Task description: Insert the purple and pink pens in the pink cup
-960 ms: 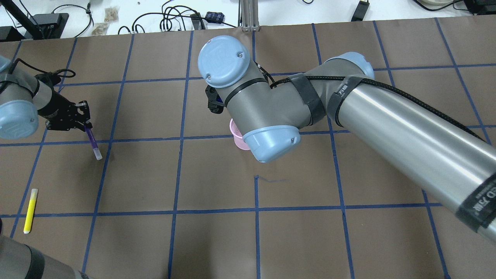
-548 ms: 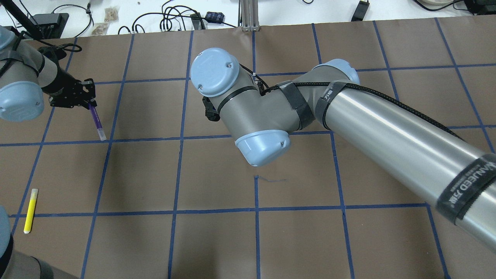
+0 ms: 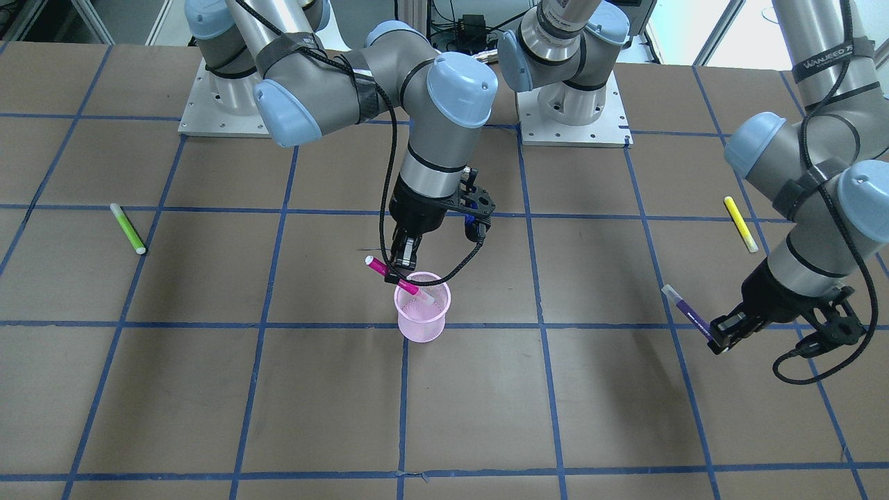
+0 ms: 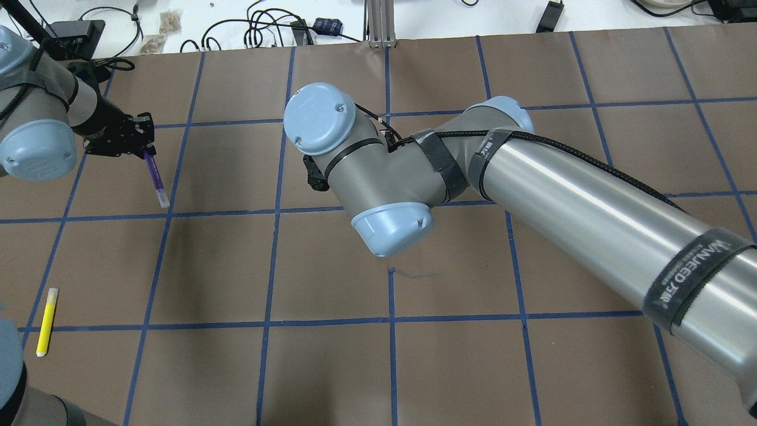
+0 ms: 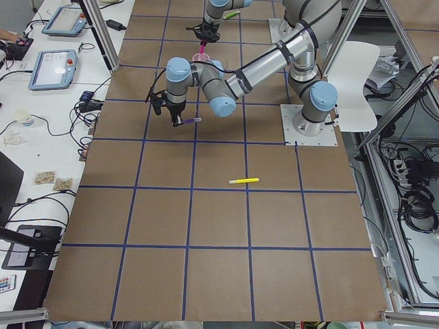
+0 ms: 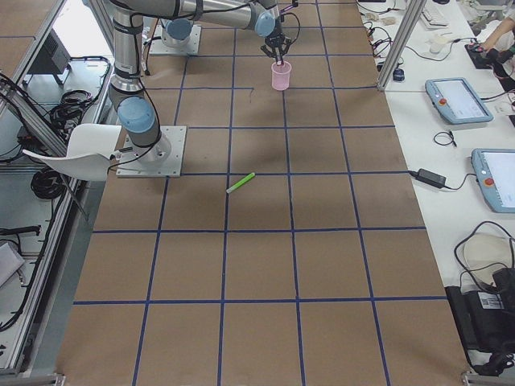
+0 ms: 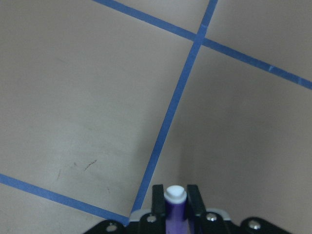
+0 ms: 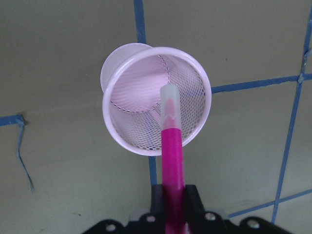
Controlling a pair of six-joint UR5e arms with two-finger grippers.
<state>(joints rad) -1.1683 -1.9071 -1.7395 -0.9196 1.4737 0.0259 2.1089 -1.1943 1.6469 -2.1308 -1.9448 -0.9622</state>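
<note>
The right pincer [image 3: 403,272] pinches the pink pen [image 8: 172,151], whose pale tip hangs just ahead over the mouth of the pink cup [image 3: 419,328]; how deep is unclear. From overhead the right arm [image 4: 532,177] hides all three. The left pincer [image 3: 722,338], well apart, pinches the purple pen [image 3: 687,310].

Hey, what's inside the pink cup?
In the pink cup, only the tip of the pink pen, held by the right end effector, shows at the mouth. Otherwise it looks empty; the pen hides some floor.

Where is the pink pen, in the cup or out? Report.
Not fully in: right pincer grips the pink pen tilted, its pale tip at the mouth of the pink cup.
</note>
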